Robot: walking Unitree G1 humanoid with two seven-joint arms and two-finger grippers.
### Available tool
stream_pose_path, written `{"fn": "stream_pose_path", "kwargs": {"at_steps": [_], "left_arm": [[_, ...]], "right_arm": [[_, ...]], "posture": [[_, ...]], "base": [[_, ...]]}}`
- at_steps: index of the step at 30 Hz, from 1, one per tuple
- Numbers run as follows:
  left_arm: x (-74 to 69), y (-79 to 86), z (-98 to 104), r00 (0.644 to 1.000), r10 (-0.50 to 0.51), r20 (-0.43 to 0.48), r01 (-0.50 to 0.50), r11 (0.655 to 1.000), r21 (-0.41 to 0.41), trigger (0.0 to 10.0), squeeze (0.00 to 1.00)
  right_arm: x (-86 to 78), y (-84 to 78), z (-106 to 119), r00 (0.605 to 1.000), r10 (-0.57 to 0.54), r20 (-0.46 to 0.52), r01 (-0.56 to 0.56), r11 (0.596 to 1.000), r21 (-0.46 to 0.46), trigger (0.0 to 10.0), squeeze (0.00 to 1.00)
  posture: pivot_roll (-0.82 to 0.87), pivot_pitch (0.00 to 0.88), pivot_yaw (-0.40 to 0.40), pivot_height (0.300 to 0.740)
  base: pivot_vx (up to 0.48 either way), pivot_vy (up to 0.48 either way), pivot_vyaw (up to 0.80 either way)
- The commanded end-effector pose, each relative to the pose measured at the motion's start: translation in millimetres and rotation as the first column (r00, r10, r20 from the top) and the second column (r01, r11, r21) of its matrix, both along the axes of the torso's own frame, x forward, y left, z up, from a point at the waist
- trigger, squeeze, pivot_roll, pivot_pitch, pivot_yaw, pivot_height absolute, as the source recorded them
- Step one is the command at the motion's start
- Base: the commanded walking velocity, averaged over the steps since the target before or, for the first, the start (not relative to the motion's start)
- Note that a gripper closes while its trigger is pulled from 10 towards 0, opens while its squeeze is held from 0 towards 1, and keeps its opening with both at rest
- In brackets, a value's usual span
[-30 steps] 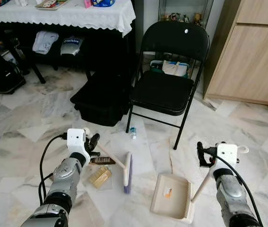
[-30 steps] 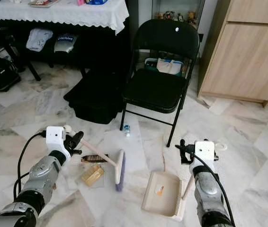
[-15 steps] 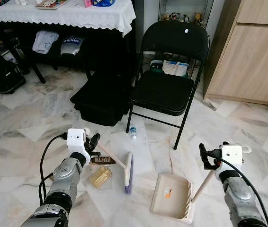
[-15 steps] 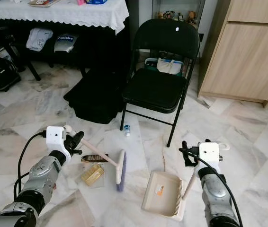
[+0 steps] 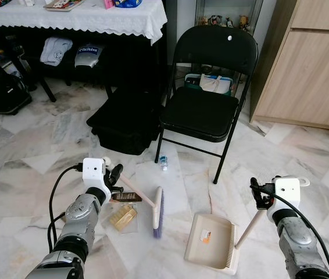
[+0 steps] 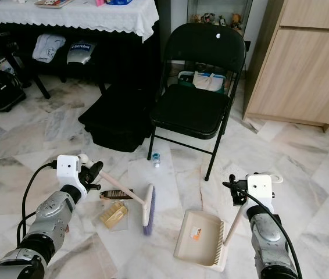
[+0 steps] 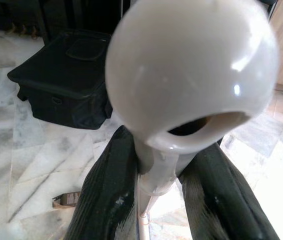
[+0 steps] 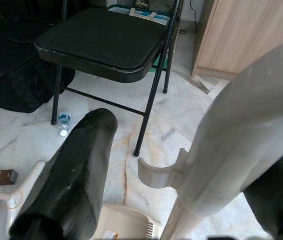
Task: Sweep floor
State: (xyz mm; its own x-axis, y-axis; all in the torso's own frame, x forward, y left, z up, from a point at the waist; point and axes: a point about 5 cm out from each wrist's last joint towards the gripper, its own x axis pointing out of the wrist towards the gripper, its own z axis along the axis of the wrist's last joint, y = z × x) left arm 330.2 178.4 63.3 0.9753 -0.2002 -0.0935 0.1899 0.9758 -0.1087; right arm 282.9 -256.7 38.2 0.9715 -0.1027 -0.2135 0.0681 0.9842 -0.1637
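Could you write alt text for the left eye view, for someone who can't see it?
The left gripper holds a brush and the right gripper is open around the handle of a dustpan on a marble floor before a black folding chair.

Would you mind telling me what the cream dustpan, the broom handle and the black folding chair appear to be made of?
The cream dustpan looks like moulded matte plastic, with a comb-toothed edge. The cream broom handle seems to be glossy plastic: its rounded end shows bright highlights. The black folding chair has thin tubular legs, probably painted metal; its seat material cannot be told.
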Motion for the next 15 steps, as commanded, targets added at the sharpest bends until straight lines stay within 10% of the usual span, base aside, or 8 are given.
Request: {"fn": "stream_pose_path", "kwargs": {"at_steps": [1, 15], "left_arm": [[0.7, 5.6, 3.6, 1.000, 0.012, 0.017, -0.012, 1.000, -0.007, 10.0, 0.00], [1.5, 4.8, 4.2, 1.000, 0.005, 0.016, -0.005, 1.000, -0.006, 10.0, 0.00]], "right_arm": [[-0.2, 0.5, 0.1, 1.000, 0.014, -0.010, -0.014, 1.000, -0.009, 0.0, 0.00], [6.6, 8.0, 4.8, 1.000, 0.021, 0.008, -0.021, 1.000, 0.008, 0.0, 0.00]], "posture": [[-0.01, 0.087, 0.064, 0.740], [-0.01, 0.072, 0.065, 0.740]], "base": [[0.000, 0.000, 0.00], [0.000, 0.000, 0.00]]}}
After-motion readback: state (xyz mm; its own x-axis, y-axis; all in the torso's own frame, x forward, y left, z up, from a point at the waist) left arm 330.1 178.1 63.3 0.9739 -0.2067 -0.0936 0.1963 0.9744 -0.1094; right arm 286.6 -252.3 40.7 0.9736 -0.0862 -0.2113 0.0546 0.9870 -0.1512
